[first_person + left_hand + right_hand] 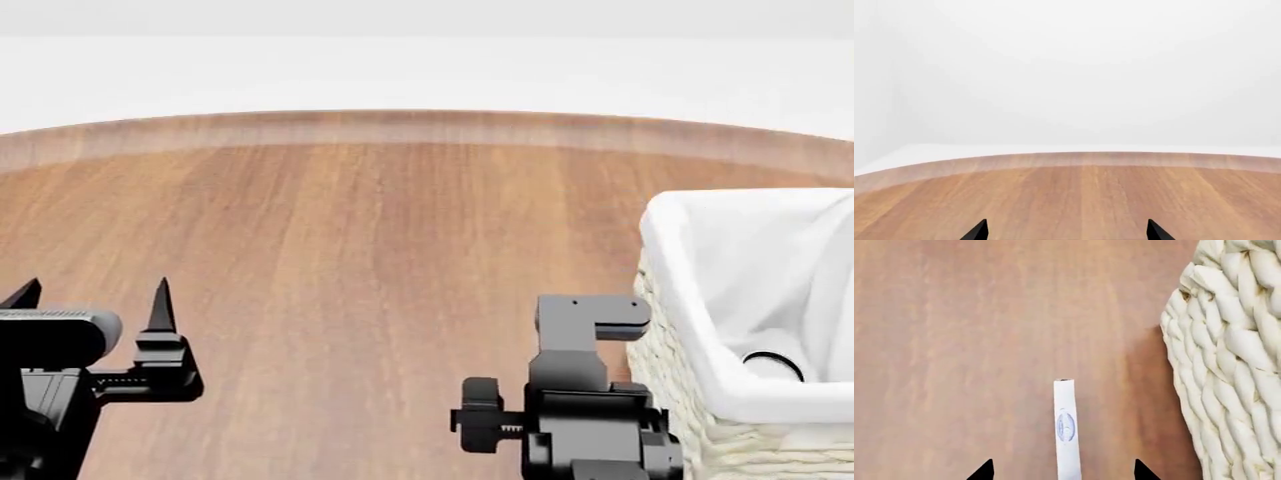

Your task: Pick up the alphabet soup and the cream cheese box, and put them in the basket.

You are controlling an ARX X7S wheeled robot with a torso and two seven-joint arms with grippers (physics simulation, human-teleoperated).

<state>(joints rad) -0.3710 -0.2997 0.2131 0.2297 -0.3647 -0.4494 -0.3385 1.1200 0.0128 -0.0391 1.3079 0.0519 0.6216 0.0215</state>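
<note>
My right gripper [1063,471] is spread wide, cream cheese box [1066,427] standing on edge between its tips, visible only on right wrist; head view adds the basket [694,395] alongside. Left gripper [1066,231] released too.

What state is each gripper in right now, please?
Left gripper: open, jaws wide apart, holding nothing.
Right gripper: open, jaws spread on either side of the cream cheese box, which stands on edge beside the basket; not gripped.
</note>
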